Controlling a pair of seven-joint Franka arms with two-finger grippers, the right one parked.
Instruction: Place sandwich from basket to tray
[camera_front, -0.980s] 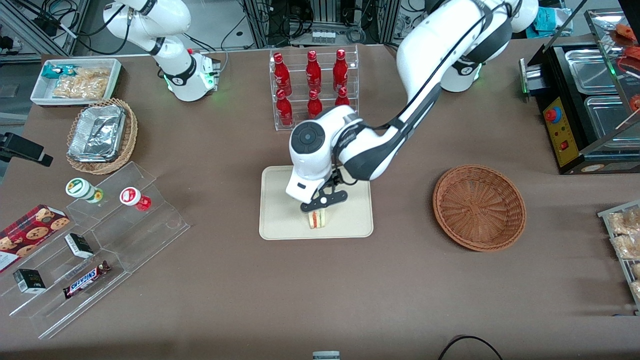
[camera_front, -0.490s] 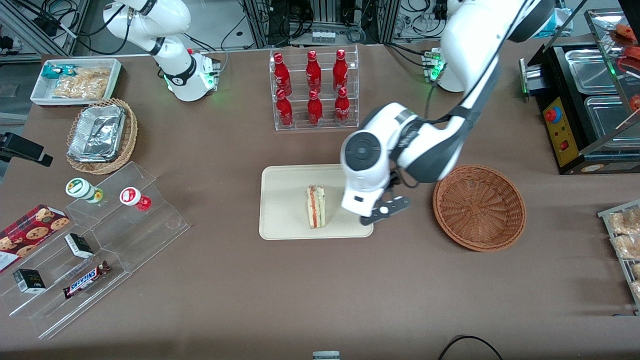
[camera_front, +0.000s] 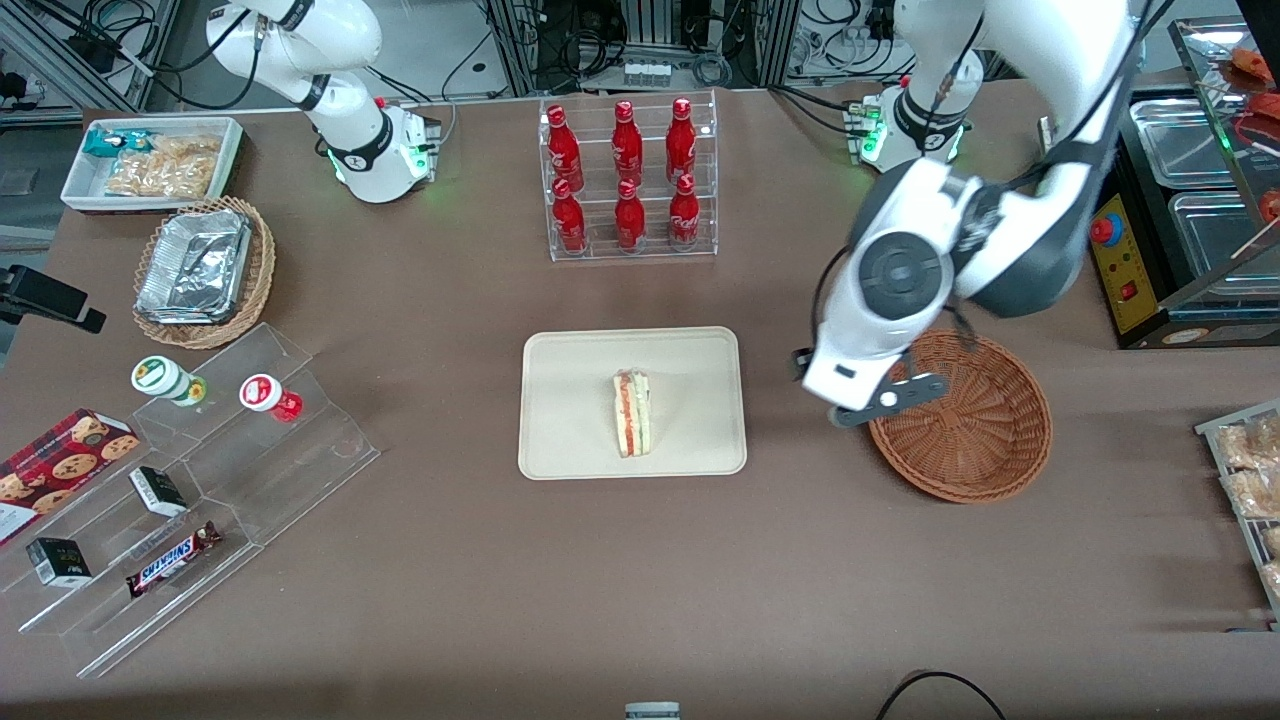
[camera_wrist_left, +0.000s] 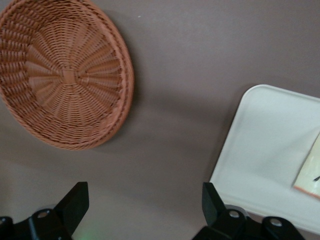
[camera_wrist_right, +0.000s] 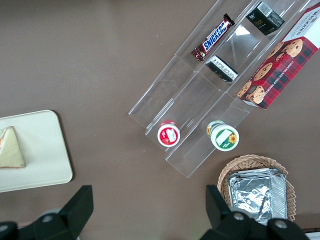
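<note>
Pulling my gripper back, fingers released; sandwich now sits well apart on tray.

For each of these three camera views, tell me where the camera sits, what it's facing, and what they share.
Front view: high above the table, looking down at tray, sandwich, basket; both arms show, the left arm's gripper above the basket's rim.
Left wrist view: on the working arm, facing down at basket and tray; open gripper shows.
Right wrist view: on the parked arm, facing down at the acrylic snack steps; its own jaws show.
All three views share the tray and sandwich.
</note>
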